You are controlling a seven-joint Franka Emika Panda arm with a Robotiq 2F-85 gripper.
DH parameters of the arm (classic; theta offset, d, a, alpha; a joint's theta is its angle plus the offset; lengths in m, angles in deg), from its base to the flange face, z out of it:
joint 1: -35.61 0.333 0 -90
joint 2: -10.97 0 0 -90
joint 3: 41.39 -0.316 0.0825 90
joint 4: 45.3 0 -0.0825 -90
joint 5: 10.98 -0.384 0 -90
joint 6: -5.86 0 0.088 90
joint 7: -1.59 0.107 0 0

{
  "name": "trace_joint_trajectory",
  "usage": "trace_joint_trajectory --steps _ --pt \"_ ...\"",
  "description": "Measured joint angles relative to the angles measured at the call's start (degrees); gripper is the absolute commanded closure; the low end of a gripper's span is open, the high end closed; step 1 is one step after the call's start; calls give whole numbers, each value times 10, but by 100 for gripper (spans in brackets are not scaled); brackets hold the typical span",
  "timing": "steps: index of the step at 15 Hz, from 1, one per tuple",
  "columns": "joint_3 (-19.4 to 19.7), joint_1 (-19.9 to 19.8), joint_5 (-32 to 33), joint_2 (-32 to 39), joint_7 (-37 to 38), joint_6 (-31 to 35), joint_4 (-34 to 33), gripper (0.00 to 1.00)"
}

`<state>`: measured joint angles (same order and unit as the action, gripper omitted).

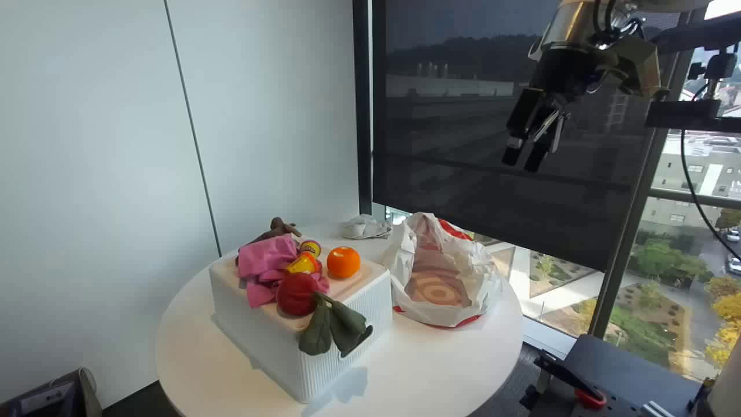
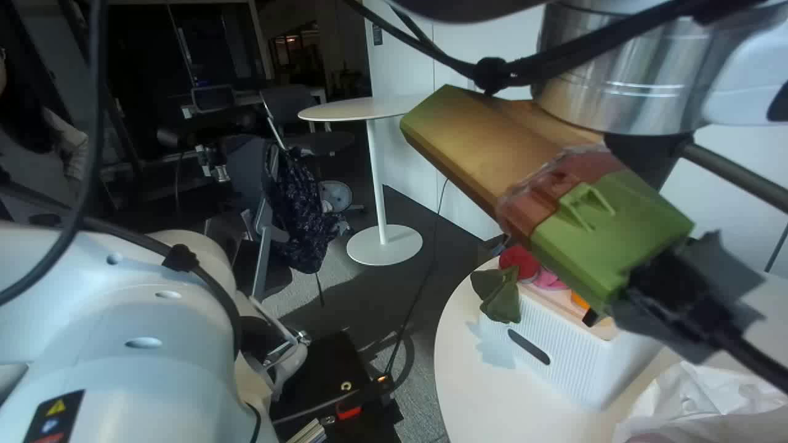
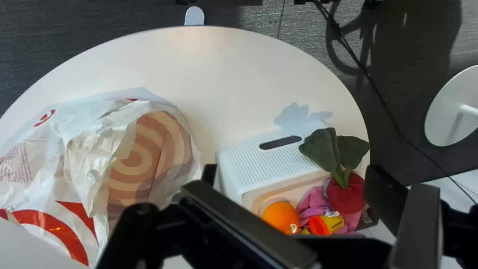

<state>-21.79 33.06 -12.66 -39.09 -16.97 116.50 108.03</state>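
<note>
The round bench [image 1: 440, 368] before me carried a ribbed white box [image 3: 265, 162], a red-and-white plastic bag [image 3: 84, 160] beside it, and a pale wad [image 1: 365, 227] near the rim.

No word or number is sharp enough to read. In the wrist view, the crumpled white plastic bag [image 3: 80, 164] bears a small red bullseye [image 3: 44, 117], a dot within a ring; a broad red arc [image 3: 48, 224] curves across its lower part, and a block of tiny print [image 3: 15, 164] at the view's left edge is illegible. The small yellow cylindrical tub with an orange-red end [image 3: 330, 224] carries dark, blurred lettering. In an exterior view, a black rectangular label [image 2: 69, 413] on the white rounded robot arm [image 2: 141, 320] shows a yellow warning triangle [image 2: 56, 407], with a round blue sign [image 2: 49, 426] and a red strip [image 2: 49, 439] below it.
</note>
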Motion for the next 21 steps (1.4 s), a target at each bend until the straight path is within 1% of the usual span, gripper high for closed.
trace_joint_trajectory --steps 13,16,18,20,21 --pt "0 0 0 -2 0 0 -3 0" --pt "-3 2 0 4 -2 0 5 0" --pt "-7 18 -17 22 -11 8 14 0" --pt "-19 49 -43 55 -15 50 24 0" --pt "-29 67 -57 79 -15 85 27 0"
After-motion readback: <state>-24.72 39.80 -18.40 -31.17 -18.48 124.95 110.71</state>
